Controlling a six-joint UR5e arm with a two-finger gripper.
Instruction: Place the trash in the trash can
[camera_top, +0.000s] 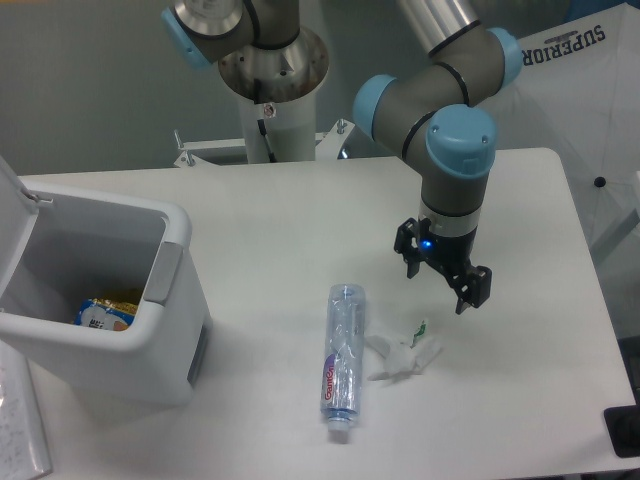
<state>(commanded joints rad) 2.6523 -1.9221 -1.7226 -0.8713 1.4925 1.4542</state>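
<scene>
A crushed clear plastic bottle (342, 350) with a purple-and-red label lies lengthwise on the white table, cap end toward the front edge. Just right of it sits a small crumpled white wrapper (403, 356) with a green bit. My gripper (441, 281) hangs above the table, up and to the right of the wrapper, fingers spread open and holding nothing. The trash can (150, 330), a boxy white bin with a grey side panel, stands at the left with its lid (14, 215) swung up; a yellow packet lies inside.
The arm's white base column (272, 100) stands at the table's back edge. A white sheet with "SUPERIOR" lettering (580, 80) hangs at the back right. A dark object (625, 430) pokes in at the lower right, beyond the table edge.
</scene>
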